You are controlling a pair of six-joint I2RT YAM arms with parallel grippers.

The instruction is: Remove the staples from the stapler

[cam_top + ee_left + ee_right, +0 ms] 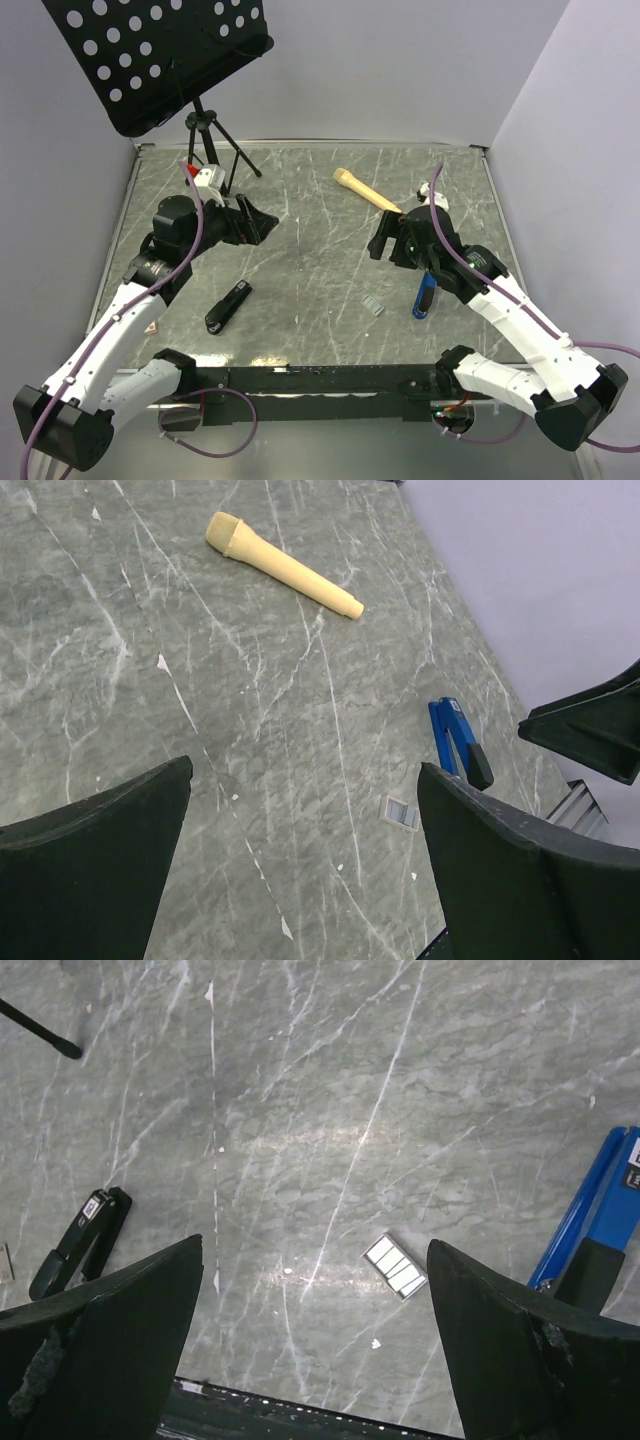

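- The black stapler lies flat and closed on the grey marbled table, in front of the left arm, with neither arm touching it.
- A small silvery strip of staples rests on the bare table between the two arms, well apart from the black stapler and near a blue one. It is out in the open, where either arm could reach it. Whether it came out of the stapler cannot be told.
- A tan stick lies toward the far side, and a music stand is at the far left corner. Both are away from the work.
- The left gripper hangs above the table with its fingers spread wide, holding and touching nothing.
- The right gripper is likewise spread wide and empty. It is raised over the middle of the table, and its wrist camera looks down on both the staples and the stapler.
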